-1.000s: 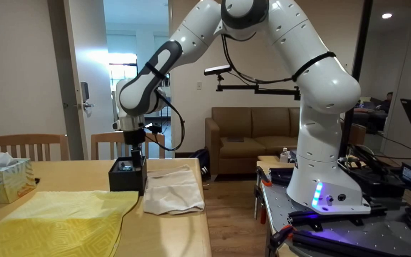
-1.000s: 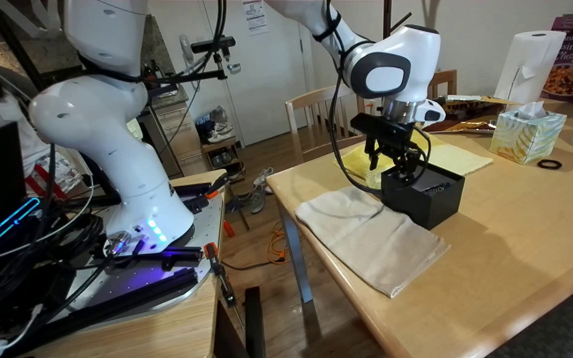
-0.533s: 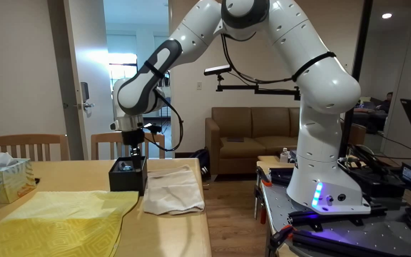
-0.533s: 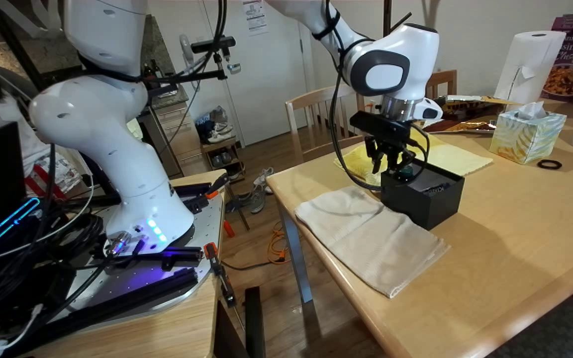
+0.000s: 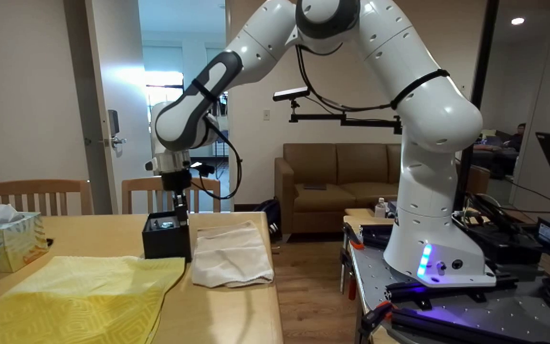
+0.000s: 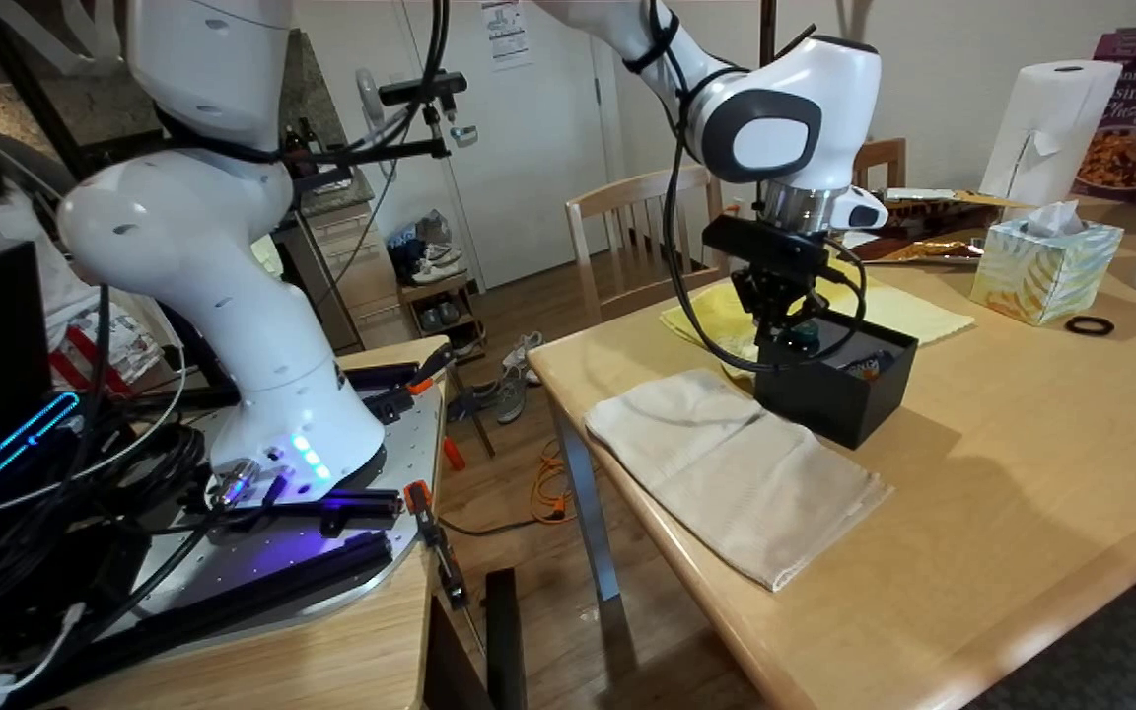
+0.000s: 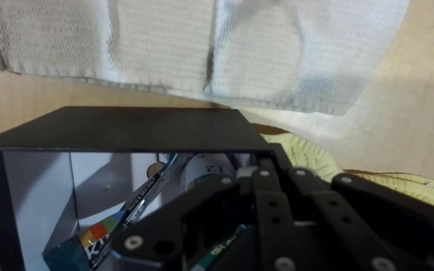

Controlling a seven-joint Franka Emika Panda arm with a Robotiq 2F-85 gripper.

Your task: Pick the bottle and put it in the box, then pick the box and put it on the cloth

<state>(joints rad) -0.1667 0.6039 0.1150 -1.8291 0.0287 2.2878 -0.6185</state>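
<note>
The black box stands on the table beside the white cloth, a narrow strip of wood between them in an exterior view. My gripper is shut on one side wall of the box, a finger on each side of that wall. From across the table the box appears upright, the gripper at its rim. Inside it, the wrist view shows a pale cylinder with printing, which looks like the bottle, lying partly behind a finger. The folded cloth lies flat along the box's side.
Snack bars in wrappers share the box. A yellow cloth is spread close by the box. Further along are a tissue box and a black ring. The table's edge runs just past the white cloth.
The gripper's jaws have come together on the box wall. The box has shifted a little away from the white cloth, and the arm has moved slightly with it.
</note>
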